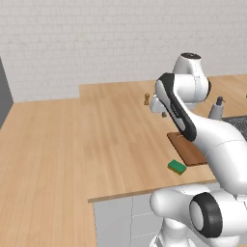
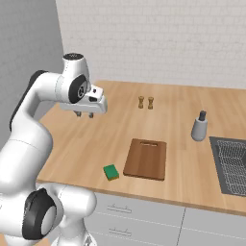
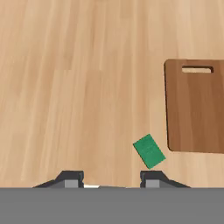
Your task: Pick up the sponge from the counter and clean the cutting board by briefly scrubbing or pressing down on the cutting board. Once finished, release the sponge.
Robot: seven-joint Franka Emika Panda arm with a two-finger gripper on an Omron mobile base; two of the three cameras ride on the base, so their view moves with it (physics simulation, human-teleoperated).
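Note:
The green sponge (image 1: 177,167) (image 2: 111,172) (image 3: 149,151) lies flat on the light-wood counter (image 2: 96,139) near its front edge, just left of the cutting board's near corner. The dark reddish-brown cutting board (image 1: 190,150) (image 2: 146,158) (image 3: 197,109) lies flat, its handle slot at the far end. My gripper (image 2: 84,115) (image 3: 110,177) hangs well above the counter, pointing down, left of and behind the sponge. It is open, its fingers wide apart with nothing between them.
Two small wooden shakers (image 2: 145,102) (image 1: 146,99) stand at the back of the counter. A grey bottle (image 2: 199,127) (image 1: 216,108) stands beside the dark sink basin (image 2: 233,163) at the right. Grey cabinet fronts (image 2: 144,216) run below the counter's front edge.

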